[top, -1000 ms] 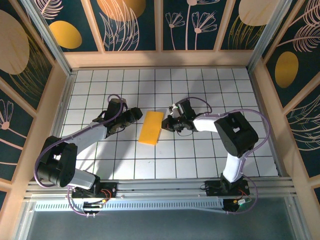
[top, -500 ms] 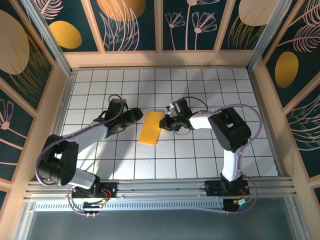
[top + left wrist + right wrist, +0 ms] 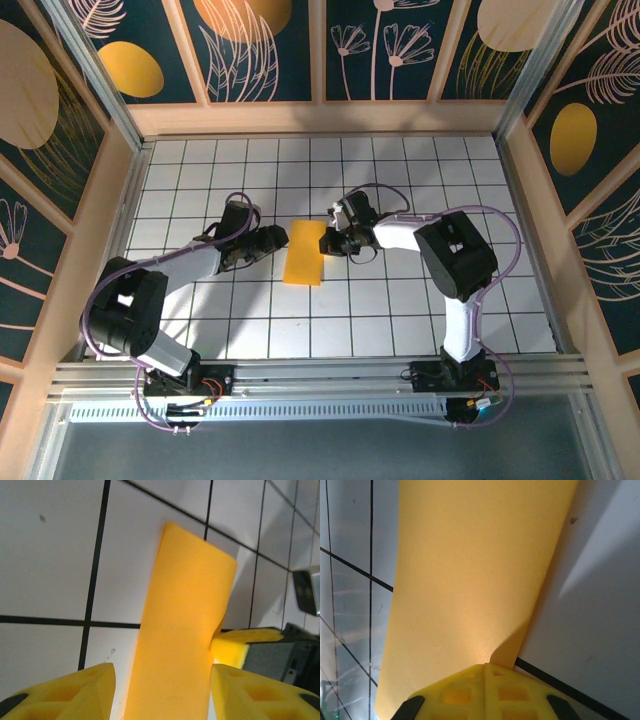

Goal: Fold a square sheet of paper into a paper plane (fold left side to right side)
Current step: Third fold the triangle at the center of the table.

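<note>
Currently the gridded table (image 3: 200, 170) carries the sheet of paper (image 3: 304, 253) near its middle. It lies as a long narrow rectangle between the 2 arms, which suggests the left-to-right fold is laid over but perhaps not yet creased hard. The left gripper (image 3: 278, 240) sits just beside the sheet's left edge with its jaws apart. In its wrist view the paper shows between the 2 spread fingers (image 3: 75, 690) and is not clamped. The right gripper (image 3: 333, 245) is at the opposite edge with its jaws pressed together and the tips on the paper's border. Whether a layer is pinched between them cannot be told. The largest risk is probably that the slick, thin sheet pivots about that 1 contact point if the left gripper pushes or closes unevenly, so the 2 layers slide out of line and the crease sets crooked. A lesser risk is the top layer springing open should the right tips lift. Smallest, the edge looks slightly buckled beside the right fingertip (image 3: 232, 647), and pressing there could leave a stray wrinkle.
</note>
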Tool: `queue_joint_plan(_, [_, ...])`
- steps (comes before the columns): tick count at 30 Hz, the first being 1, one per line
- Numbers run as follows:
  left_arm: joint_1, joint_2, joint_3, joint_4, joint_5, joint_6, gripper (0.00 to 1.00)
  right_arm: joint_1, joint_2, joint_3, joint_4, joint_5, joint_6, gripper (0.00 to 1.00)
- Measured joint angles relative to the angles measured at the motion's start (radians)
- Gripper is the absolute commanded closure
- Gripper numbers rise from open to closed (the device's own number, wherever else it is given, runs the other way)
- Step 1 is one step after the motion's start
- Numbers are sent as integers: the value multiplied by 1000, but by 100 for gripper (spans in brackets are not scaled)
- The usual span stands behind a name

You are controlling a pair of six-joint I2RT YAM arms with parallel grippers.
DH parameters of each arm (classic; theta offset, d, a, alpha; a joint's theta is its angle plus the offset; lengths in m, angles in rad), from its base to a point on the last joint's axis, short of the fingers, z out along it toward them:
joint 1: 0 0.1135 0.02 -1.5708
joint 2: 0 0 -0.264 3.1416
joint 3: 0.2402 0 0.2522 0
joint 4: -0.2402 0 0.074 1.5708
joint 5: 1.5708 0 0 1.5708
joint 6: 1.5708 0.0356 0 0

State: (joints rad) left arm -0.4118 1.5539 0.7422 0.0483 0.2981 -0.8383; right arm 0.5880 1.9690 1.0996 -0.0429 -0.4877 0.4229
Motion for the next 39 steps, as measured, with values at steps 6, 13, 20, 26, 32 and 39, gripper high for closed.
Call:
queue_joint_plan(6, [-34, 57, 9, 0, 35, 0, 49, -19, 0, 13, -45, 0, -95, 100])
queue_joint_plan(13, [-71, 126, 45, 4, 61, -1, 51, -20, -2, 14, -51, 0, -154, 100])
queue_joint_plan(20, [-78, 172, 76, 0, 58, -1, 53, -21, -3, 14, -53, 0, -157, 100])
queue_joint_plan(26, [-78, 190, 81, 3, 60, -1, 61, -22, -3, 14, -55, 0, -160, 100])
queue_joint_plan(32, [-80, 202, 81, 29, 77, -2, 63, -22, -5, 13, -59, 2, -163, 100])
queue_joint_plan(39, [-80, 203, 77, 66, 88, -18, 62, -24, -12, 11, -68, 11, -163, 100])
